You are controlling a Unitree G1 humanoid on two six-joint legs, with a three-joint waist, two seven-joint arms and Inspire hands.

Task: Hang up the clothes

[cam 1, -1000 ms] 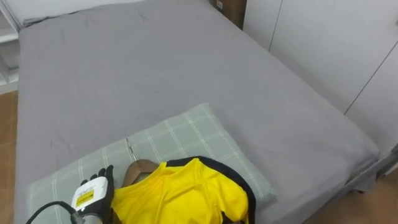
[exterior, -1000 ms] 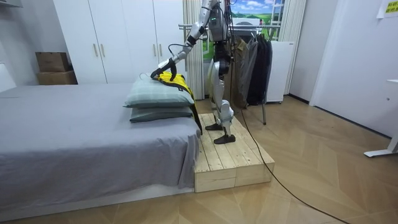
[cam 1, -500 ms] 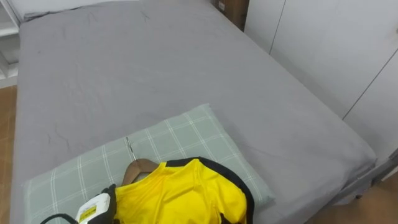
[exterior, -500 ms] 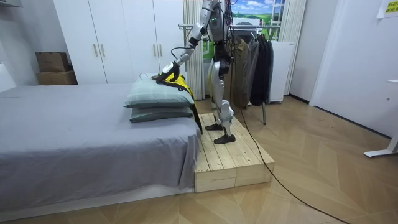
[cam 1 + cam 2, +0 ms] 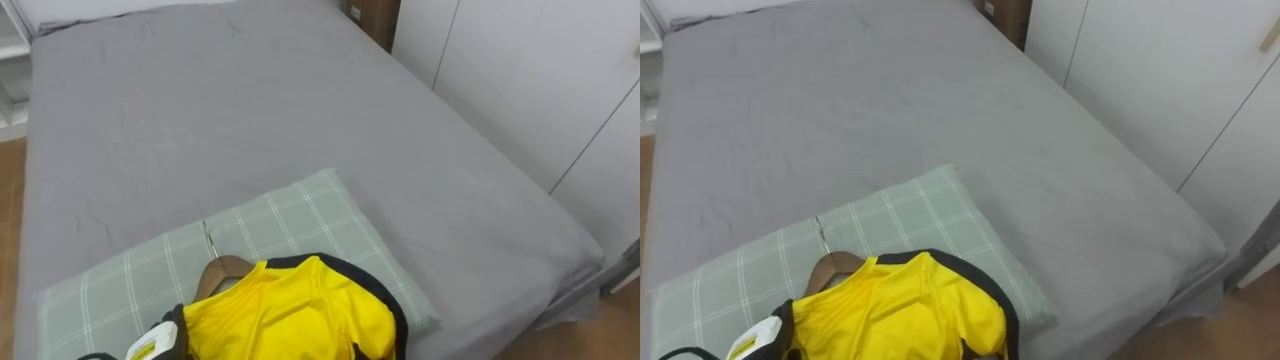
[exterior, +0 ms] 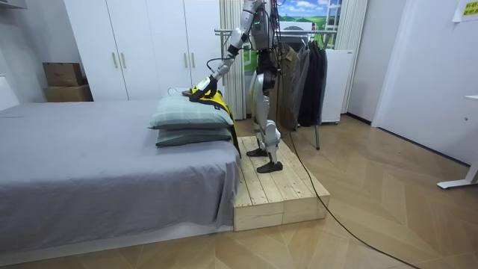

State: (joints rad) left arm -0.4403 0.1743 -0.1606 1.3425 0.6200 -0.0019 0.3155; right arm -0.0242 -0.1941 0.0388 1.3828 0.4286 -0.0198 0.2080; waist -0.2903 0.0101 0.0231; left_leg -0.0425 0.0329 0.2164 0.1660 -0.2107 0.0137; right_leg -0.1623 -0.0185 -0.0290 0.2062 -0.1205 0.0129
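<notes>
A yellow shirt with a black band along one shoulder and sleeve lies on a wooden hanger on top of a green checked pillow. The hanger's metal hook points up the bed. My left hand rests at the shirt's left shoulder, at the bottom edge of the left eye view, its fingers hidden. In the room view I stand on a wooden platform at the bed's end, left arm stretched to the shirt.
The grey bed stretches away beyond the pillow. White wardrobe doors stand along its right side. In the room view a rack of dark clothes stands behind me, and a second pillow lies under the checked one.
My left hand has drawn back along the shirt's shoulder toward me and now shows less at the bottom edge. The shirt and hanger lie as before.
</notes>
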